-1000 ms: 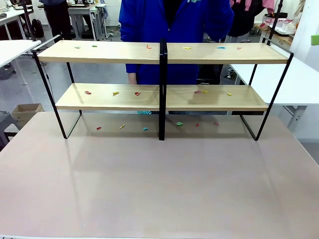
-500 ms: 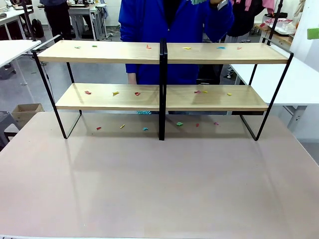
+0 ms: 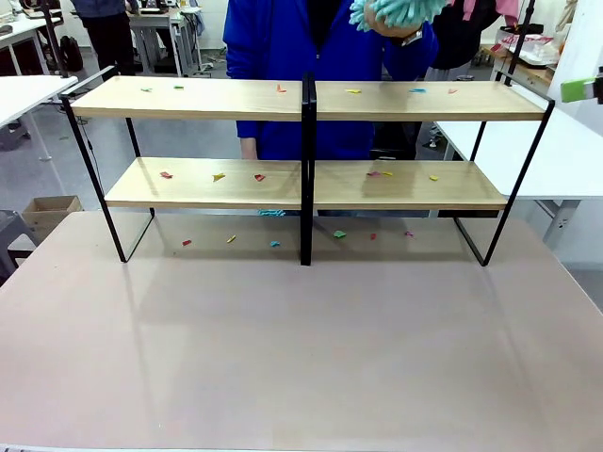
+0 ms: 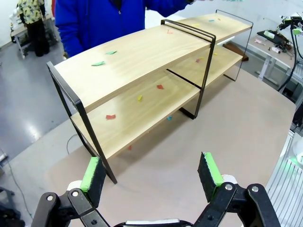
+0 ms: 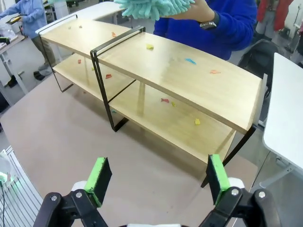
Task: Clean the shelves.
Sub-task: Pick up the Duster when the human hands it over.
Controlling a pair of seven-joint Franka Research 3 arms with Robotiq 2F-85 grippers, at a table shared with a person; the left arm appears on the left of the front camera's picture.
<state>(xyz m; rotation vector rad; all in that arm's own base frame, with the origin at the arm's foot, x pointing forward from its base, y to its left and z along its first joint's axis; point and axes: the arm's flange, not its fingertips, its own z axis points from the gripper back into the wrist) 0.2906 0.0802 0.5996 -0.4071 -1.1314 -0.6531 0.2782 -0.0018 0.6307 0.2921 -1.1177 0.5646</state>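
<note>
A teal duster, barely in view a moment ago, is now held above the shelves, set at the table's far side. It is clasped in the person's closed hand, its top cut off. The left gripper and right gripper are spread wide, empty.

Shelves: light wood boards, black metal frame.

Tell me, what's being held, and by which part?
The person's hand grips a fluffy teal duster from underneath; left gripper and right gripper hold nothing.
</note>
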